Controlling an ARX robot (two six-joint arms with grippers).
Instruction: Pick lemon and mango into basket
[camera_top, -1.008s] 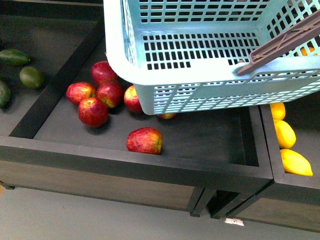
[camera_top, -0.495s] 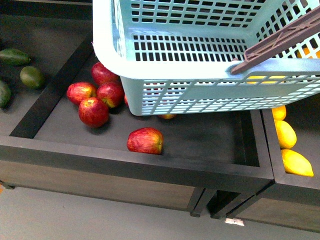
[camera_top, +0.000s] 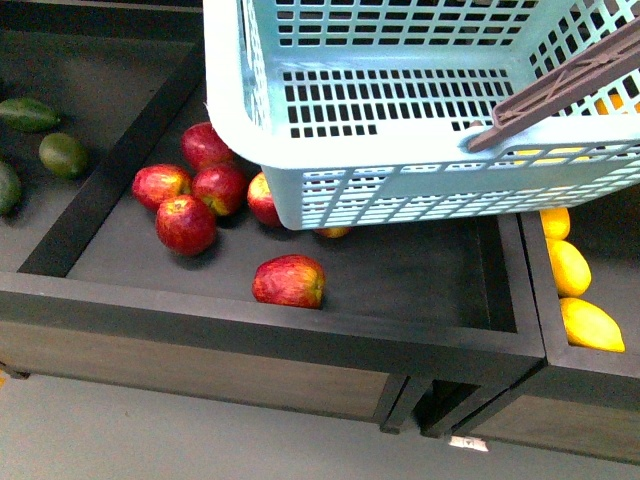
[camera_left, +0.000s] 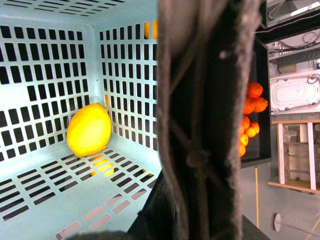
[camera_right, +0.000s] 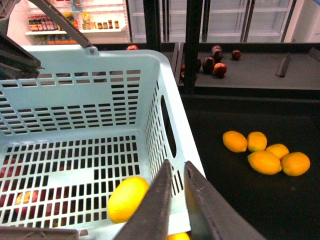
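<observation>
**Carrying one fruit in a basket that can swing**

The basket (camera_top: 420, 190) hangs above the far right part of the apple compartment (camera_top: 400, 270). Its near wall is over some of the red apples (camera_top: 186, 224) and its right end reaches across the divider. The lemon (camera_left: 89, 130) lies loose on the slotted floor, against a side wall. No mango shows inside. The longest yellow fruit (camera_top: 590, 325), at the near end of the right compartment, looks like it, though I cannot tell it surely from its neighbours.

The right gripper (camera_right: 177, 165) is over the basket's corner, its fingers almost pressed together and pinching nothing. The left gripper's fingers cannot be made out behind the brown handle (camera_left: 200, 100), so its grip is unknown.

As I judge it, the handle pivots, so a knock from the right arm crossing the rim could rock the basket. A dropped mango's weight could do the same and send the lemon rolling. A weak hold on the handle would drop everything onto the apples. With similar yellow fruits lying together, a wrong pick is easy.
</observation>
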